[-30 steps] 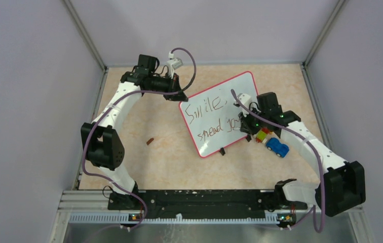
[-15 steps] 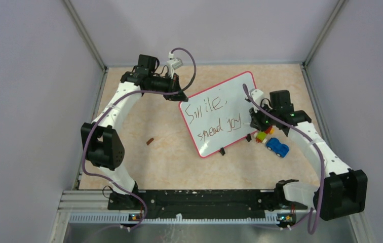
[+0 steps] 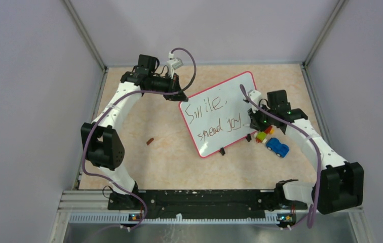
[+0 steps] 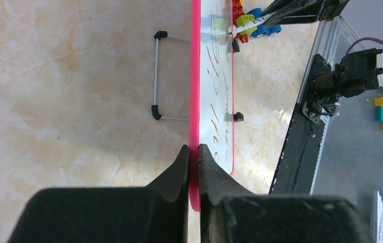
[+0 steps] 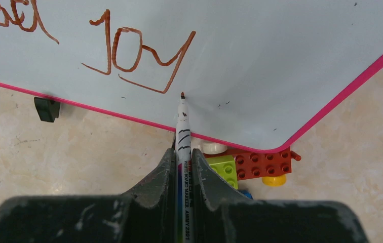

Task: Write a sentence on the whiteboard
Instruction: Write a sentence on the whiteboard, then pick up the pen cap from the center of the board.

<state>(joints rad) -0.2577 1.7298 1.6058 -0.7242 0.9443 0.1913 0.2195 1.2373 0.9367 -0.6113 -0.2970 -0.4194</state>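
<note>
The whiteboard [image 3: 220, 114] stands tilted at mid-table, white with a red-pink rim. It bears the sentence [image 3: 215, 115] "Smile, spread joy" in brownish-red handwriting. My left gripper [image 3: 181, 95] is shut on the board's far-left corner. In the left wrist view its jaws [image 4: 193, 149] pinch the pink rim [image 4: 195, 76]. My right gripper [image 3: 255, 122] is at the board's right edge, shut on a white marker [image 5: 182, 129]. The marker's tip lies over the board face [image 5: 260, 61], just below and right of "joy" [image 5: 139, 55]. I cannot tell whether the tip touches.
Toy bricks [image 3: 264, 133] and a blue toy car [image 3: 277, 147] lie beside the board's right corner, partly under it [image 5: 260, 163]. A small brown piece [image 3: 150, 141] lies left of centre. The board's wire stand [image 4: 155, 76] sticks out behind it. Walls close the table.
My right gripper with the marker has moved a little right and farther back along the board's right edge, uncovering "joy". The left gripper and the board have stayed put.
</note>
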